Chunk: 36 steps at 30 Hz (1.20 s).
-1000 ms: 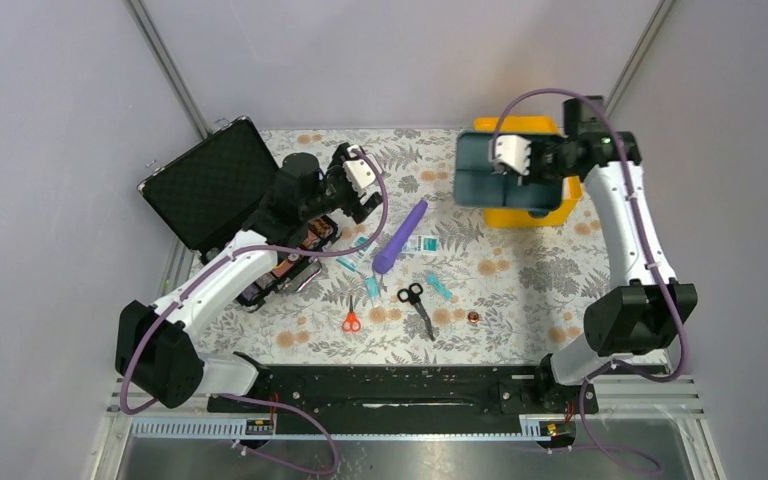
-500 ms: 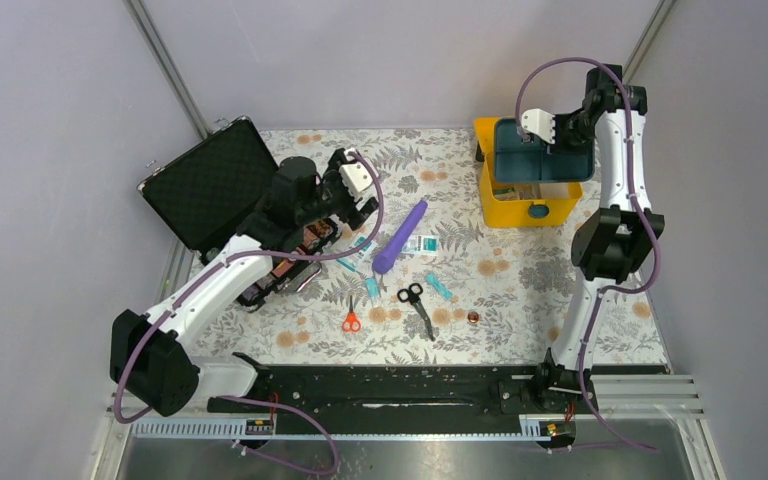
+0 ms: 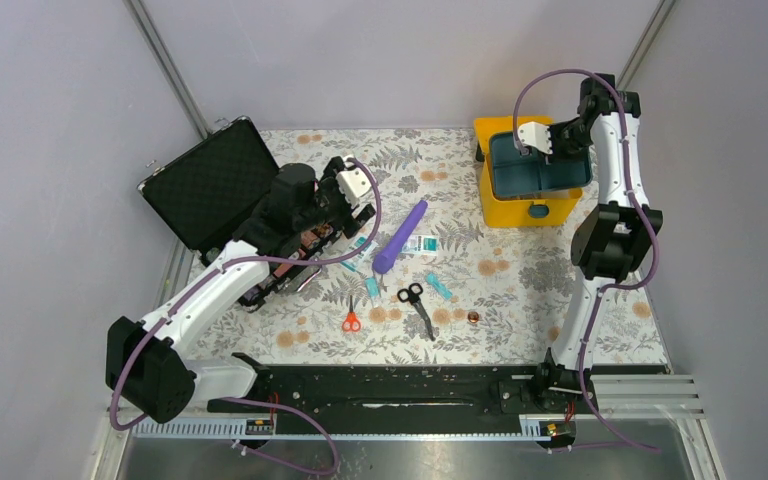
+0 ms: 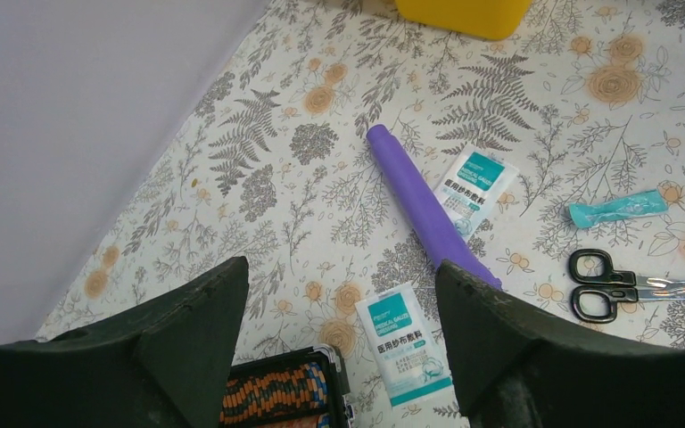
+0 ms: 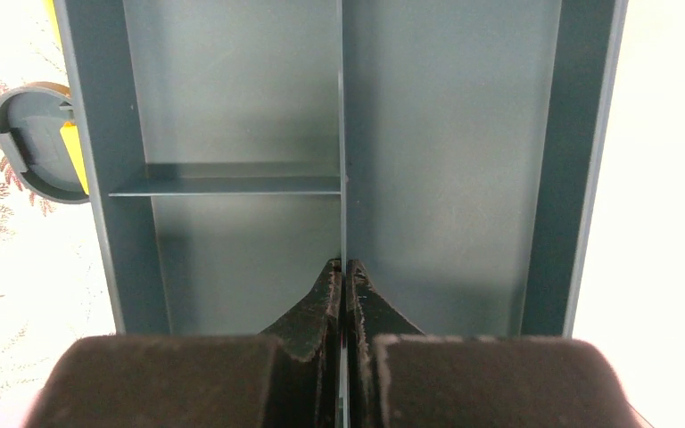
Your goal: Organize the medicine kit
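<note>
Our right hand (image 5: 343,283), clamped on the centre divider (image 5: 341,134) of the teal tray (image 3: 538,168), has carried it onto the medicine kit (image 3: 525,212) at the far right of the table (image 3: 520,290). Our left hand (image 4: 339,285) waits, fingers apart, over a gauze packet (image 4: 403,352), so loading looks next.

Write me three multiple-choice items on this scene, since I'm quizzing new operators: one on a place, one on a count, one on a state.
1. The purple tube lies: A on a shelf; B on the floral cloth; C in a drawer.
2. Pairs of scissors on the cloth: A one; B four; C two.
3. The right hand is: A shut on the tray's divider; B wide open; C out of view.
Answers: 1 B, it rests directly on the cloth; 2 C, an orange-handled pair and a black-handled pair; 3 A, its jaws pinch the divider.
</note>
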{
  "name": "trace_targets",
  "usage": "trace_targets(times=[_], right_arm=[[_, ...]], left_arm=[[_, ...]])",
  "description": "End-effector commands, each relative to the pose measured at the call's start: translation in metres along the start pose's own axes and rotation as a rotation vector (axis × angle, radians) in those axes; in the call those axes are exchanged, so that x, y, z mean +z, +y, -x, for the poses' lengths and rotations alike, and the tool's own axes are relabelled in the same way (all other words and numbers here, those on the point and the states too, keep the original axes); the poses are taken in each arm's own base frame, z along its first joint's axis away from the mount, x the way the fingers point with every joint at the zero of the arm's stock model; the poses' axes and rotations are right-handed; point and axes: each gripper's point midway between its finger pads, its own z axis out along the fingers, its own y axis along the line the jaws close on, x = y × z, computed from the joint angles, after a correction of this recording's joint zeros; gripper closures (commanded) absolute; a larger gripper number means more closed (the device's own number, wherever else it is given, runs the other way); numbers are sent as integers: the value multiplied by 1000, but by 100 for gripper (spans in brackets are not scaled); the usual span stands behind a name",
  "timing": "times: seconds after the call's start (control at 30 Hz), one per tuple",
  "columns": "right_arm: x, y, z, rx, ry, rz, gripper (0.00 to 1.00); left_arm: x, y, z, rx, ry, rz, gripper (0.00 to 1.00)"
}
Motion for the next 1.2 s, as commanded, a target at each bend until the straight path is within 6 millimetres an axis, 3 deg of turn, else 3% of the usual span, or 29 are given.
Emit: trace_targets(times=[0.0,0.43,0.63,0.73,1.17], right_arm=[[6,0,4,-35,-25,9,100],[35,11,0,-40,-67,70,100],[47,6,-8,-17,-50,77,96],[49,4,-12,-12,-37,77,100],[-4,-15,14,30,-98,-95,100]], left_arm=[[-9,12,10,1,-18,59,23],[-5,15,-2,14,61,54,23],[-2,18,-5,21,86,57,23],[-2,18,-9,25,98,58,23],[1,17,-17,31,101,66,23]])
